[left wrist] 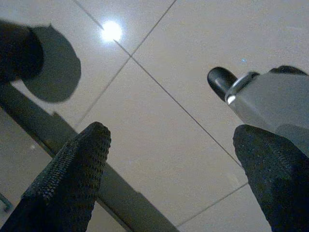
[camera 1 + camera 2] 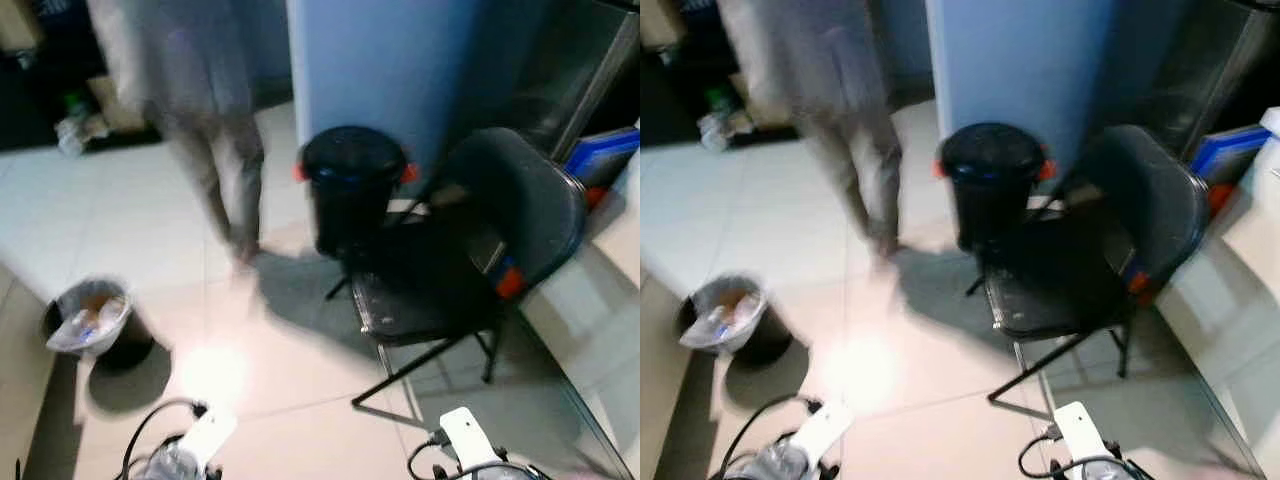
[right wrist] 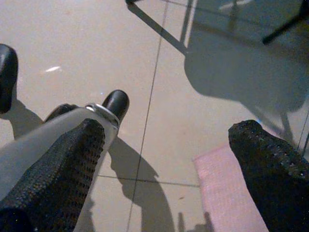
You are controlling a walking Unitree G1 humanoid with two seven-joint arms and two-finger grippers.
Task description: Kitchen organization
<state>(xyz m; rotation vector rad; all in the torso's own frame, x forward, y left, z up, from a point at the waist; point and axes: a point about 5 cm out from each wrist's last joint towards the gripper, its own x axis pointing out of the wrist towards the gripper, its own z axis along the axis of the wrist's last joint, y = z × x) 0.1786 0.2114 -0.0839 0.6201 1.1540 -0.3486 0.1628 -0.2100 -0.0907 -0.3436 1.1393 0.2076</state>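
Both arms hang low at the bottom edge of the blurred head views, the left wrist point(image 2: 205, 435) and the right wrist point(image 2: 462, 435). My left gripper point(image 1: 174, 164) is open above pale floor tiles, nothing between its fingers point(image 1: 72, 179). My right gripper point(image 3: 166, 159) is also open over the floor, its fingers point(image 3: 270, 164) wide apart and holding nothing. A black lidded bin point(image 2: 352, 190) with red side handles stands ahead, next to a black folding chair point(image 2: 450, 270).
A person point(image 2: 200, 110) stands ahead on the left, back turned. A small bin with a white liner point(image 2: 92, 322) sits on the floor at left. A blue pillar point(image 2: 400, 60) rises behind the black bin. A counter edge point(image 2: 600, 300) runs along the right. A pink mat point(image 3: 227, 193) lies by my feet.
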